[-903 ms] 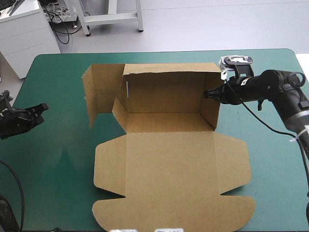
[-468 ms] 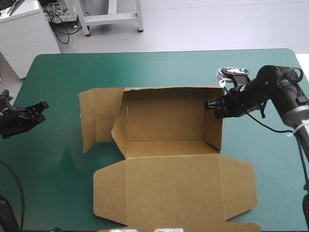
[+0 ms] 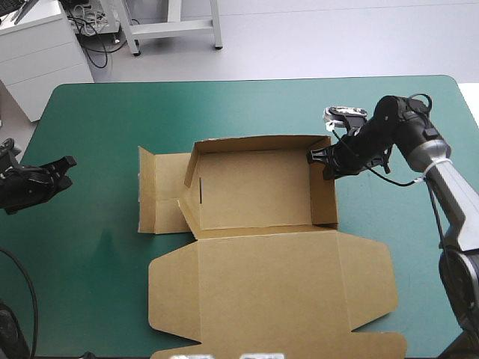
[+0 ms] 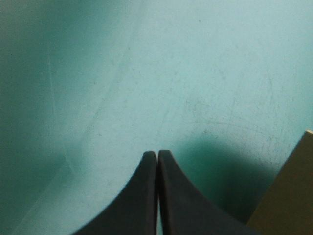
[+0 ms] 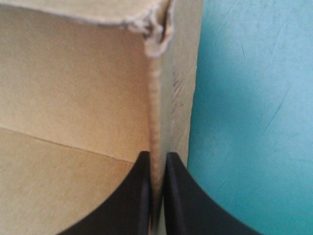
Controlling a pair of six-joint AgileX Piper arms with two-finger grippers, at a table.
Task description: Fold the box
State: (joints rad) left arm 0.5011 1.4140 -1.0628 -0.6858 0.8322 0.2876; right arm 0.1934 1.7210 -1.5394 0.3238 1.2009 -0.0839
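Three sides of the brown box [image 3: 254,194] are more or less up. It sits about mid-table with the back wall [image 3: 254,146] and right wall [image 3: 323,191] standing. The left side [image 3: 187,187] is only half raised, and its outer flap [image 3: 159,191] is splayed out toward the table's left edge. The big lid panel [image 3: 269,288] lies flat toward the near edge.

Your right gripper [image 3: 323,158] is all but closed on the right wall's top edge near the far corner, one finger inside the box and one outside. I'd say that wall is the step in hand, so hold it square and don't twist your wrist. The board at that corner looks a bit frayed in the right wrist view, and a hard pinch or sideways pull could crease it. Pushing from up high may also slide the whole sheet across the teal-green cover [image 3: 97,120], so go slow.

Your left gripper [image 3: 63,168] is pinched closed on nothing, near the table's left edge and well apart from the box. A corner of brown board [image 4: 288,196] shows just beside it in the left wrist view, can't tell which piece. My guess is the sloppy left side needs it next. Spread those fingers before you go in, and come at the flap from outside so you don't knock the wall flat
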